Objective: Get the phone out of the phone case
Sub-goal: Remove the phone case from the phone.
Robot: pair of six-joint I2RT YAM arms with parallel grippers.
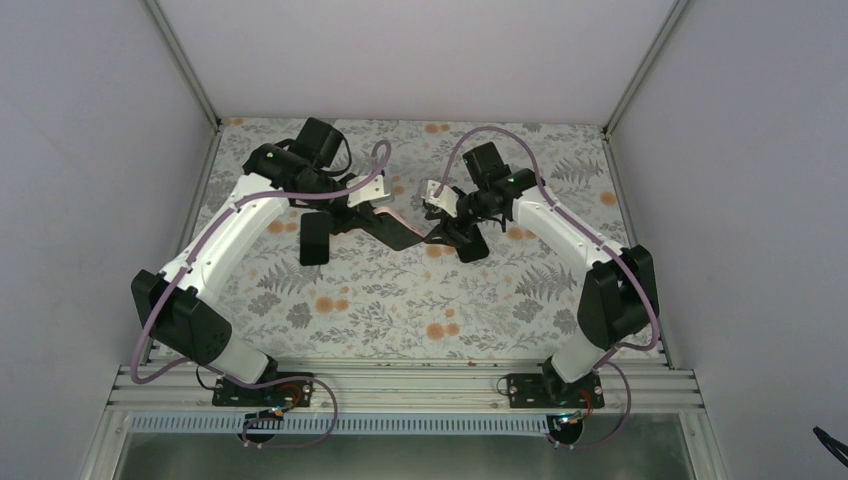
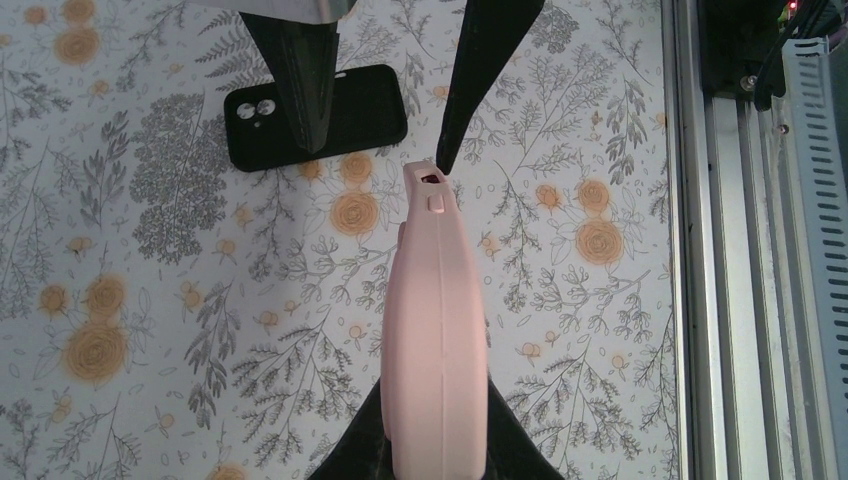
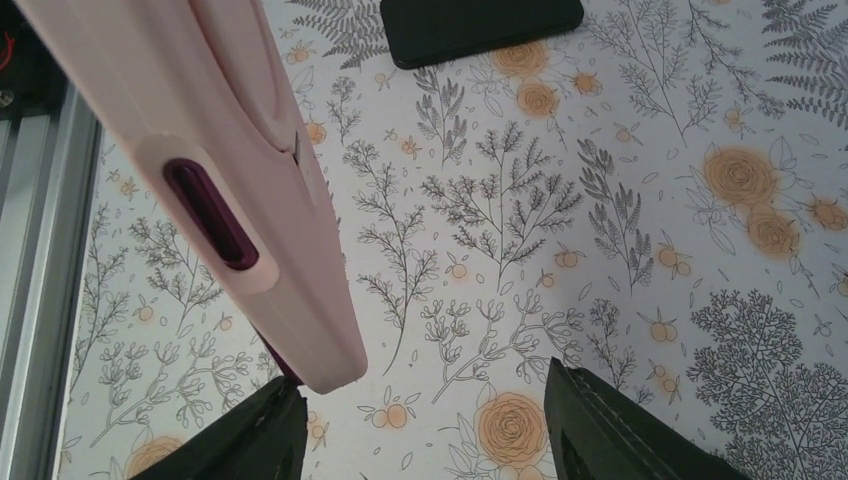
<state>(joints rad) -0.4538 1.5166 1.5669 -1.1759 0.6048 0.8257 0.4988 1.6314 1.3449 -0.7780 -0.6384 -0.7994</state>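
Note:
My left gripper (image 2: 440,445) is shut on a pink phone case (image 2: 440,330) and holds it edge-on above the table. A purple phone (image 3: 210,215) shows through a cutout in the case's end. My right gripper (image 3: 430,430) is open. The free end of the case (image 3: 240,170) sits just above its left finger (image 3: 250,435); its right finger (image 3: 610,420) is well apart. In the left wrist view the right gripper's fingers (image 2: 300,80) hang beyond the case's end, one tip close to it. In the top view the two grippers (image 1: 390,225) (image 1: 455,240) meet mid-table.
A black phone-shaped slab with camera cutouts (image 2: 350,110) lies flat on the floral table (image 1: 400,300), right of centre in the top view (image 1: 314,240). Another black slab shows in the right wrist view (image 3: 480,25). An aluminium rail (image 2: 740,250) runs along the near edge.

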